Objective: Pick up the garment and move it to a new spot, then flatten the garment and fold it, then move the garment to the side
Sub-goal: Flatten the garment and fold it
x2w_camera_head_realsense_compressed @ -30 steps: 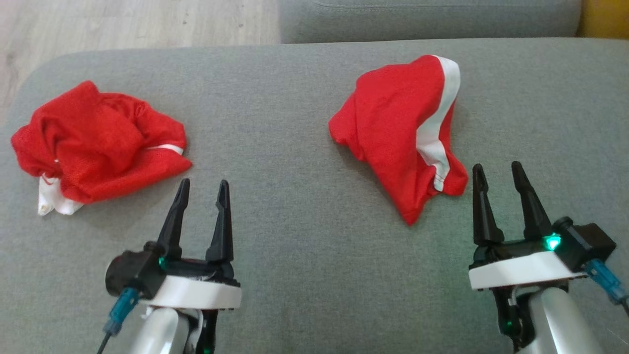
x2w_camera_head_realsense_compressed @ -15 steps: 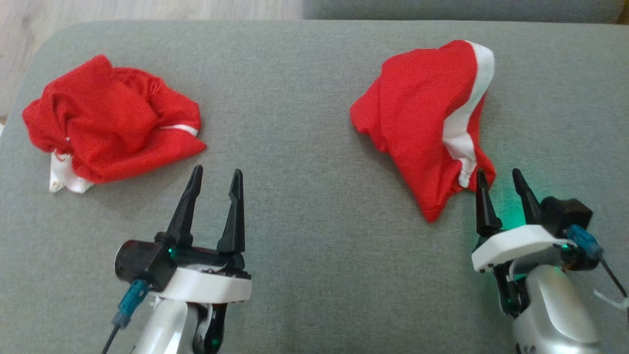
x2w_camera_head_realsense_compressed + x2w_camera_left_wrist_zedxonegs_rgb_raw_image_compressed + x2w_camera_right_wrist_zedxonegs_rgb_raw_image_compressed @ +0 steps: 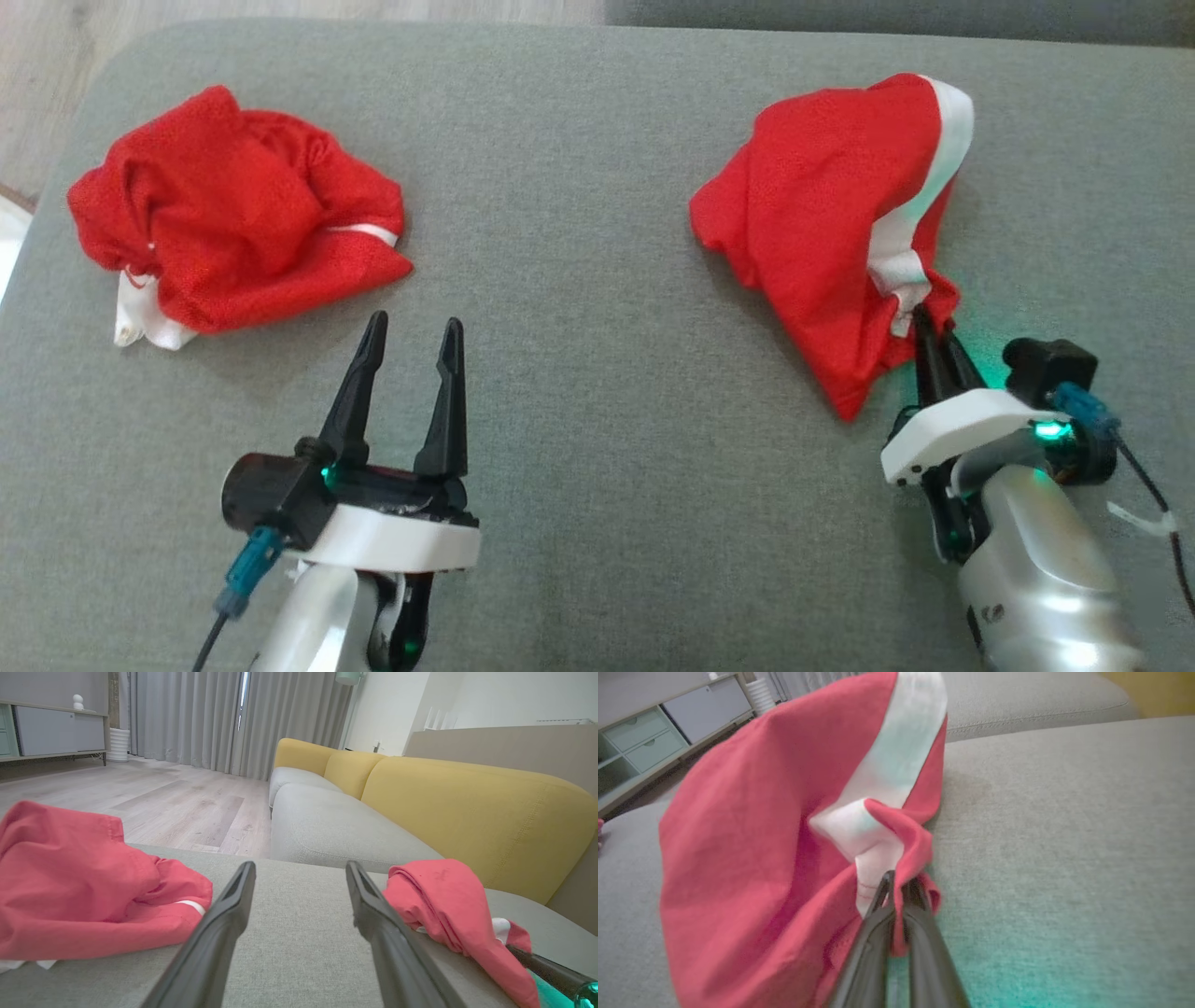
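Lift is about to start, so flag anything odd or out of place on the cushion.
Nothing spilled or damaged. Both red garments are crumpled heaps: the left garment with a white bit poking out, the right garment bunched where the right gripper pinches its white-striped near edge.

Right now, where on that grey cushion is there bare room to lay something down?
Between the left garment and the right garment the cushion is bare, down past the left gripper. Crowded where the right gripper grips cloth.

The left gripper (image 3: pixel 414 322), lower left, and right gripper (image 3: pixel 926 322), lower right, have black tapered fingers (image 3: pixel 353 387), white wrist plates (image 3: pixel 392 551), silver forearms (image 3: pixel 1036 579), green lights (image 3: pixel 1050 430), blue connectors (image 3: pixel 247 569).
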Motion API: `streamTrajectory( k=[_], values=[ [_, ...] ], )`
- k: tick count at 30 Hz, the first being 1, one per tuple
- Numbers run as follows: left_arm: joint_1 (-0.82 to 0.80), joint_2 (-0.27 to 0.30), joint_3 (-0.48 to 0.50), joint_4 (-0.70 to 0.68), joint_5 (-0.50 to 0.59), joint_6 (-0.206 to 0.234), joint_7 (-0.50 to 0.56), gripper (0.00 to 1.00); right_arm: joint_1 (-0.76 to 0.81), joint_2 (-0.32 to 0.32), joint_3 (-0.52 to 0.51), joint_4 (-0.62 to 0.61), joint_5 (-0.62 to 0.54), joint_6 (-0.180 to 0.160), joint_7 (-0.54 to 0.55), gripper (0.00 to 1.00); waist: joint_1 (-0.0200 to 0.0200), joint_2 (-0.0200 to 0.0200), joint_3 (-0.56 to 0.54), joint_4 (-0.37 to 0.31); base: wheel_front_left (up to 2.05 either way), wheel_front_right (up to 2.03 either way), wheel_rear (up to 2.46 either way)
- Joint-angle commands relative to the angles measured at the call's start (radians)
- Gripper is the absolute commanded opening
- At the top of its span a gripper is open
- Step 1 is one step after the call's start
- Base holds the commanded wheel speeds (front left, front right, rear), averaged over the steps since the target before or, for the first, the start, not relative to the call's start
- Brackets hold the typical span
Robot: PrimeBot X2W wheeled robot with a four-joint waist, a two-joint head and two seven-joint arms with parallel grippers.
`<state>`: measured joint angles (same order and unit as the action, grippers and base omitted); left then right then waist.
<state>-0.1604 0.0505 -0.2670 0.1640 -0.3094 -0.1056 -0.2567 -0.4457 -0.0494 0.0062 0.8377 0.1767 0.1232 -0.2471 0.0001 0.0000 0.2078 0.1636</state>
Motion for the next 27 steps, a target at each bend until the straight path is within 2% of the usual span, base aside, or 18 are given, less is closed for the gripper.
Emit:
streamTrajectory(
  k=[1,4,9,12,20,22,26,27],
  values=[
    [-0.028,0.0,0.029,-0.025,-0.004,0.004,-0.005,1.0,-0.028,-0.001,0.016,-0.035,0.009,0.008,-0.013,0.0,-0.0001,0.0,-0.01,-0.009,0.0,0.0,0.0],
    [-0.022,0.0,0.033,-0.027,-0.008,0.007,-0.005,1.0,-0.037,-0.001,-0.052,-0.116,0.004,0.008,-0.014,0.0,-0.0001,0.0,-0.028,-0.025,0.0,0.0,0.0],
    [-0.009,0.0,0.03,-0.029,-0.014,0.008,-0.005,1.0,-0.074,-0.003,-0.199,-0.254,-0.077,0.008,-0.014,0.0,-0.0001,0.0,-0.065,-0.043,0.0,0.0,0.0],
    [-0.001,0.0,0.027,-0.034,-0.027,0.012,-0.005,1.0,-0.128,-0.016,-0.233,-0.306,-0.13,0.008,-0.014,0.0,-0.0001,0.0,-0.086,-0.045,0.0,0.0,0.0],
    [0.023,0.0,0.027,-0.054,-0.054,0.027,-0.005,1.0,-0.332,-0.07,-0.205,-0.406,-0.24,0.008,-0.001,0.0,-0.0001,0.0,-0.133,-0.011,0.0,0.0,0.0],
    [0.031,0.0,0.03,-0.059,-0.061,0.03,-0.005,1.0,-0.353,-0.062,-0.158,-0.439,-0.244,0.008,-0.003,0.0,-0.0001,0.0,-0.138,0.0,0.0,0.0,0.0],
    [0.047,0.0,0.036,-0.066,-0.069,0.034,-0.005,1.0,-0.3,-0.045,0.021,-0.481,-0.232,0.008,-0.004,0.0,-0.0001,0.0,-0.139,0.015,0.0,0.0,0.0],
    [0.047,0.0,0.036,-0.066,-0.069,0.034,-0.005,1.0,-0.3,-0.045,0.021,-0.481,-0.232,0.008,-0.004,0.0,-0.0001,0.0,-0.139,0.015,0.0,0.0,0.0]
  ],
)
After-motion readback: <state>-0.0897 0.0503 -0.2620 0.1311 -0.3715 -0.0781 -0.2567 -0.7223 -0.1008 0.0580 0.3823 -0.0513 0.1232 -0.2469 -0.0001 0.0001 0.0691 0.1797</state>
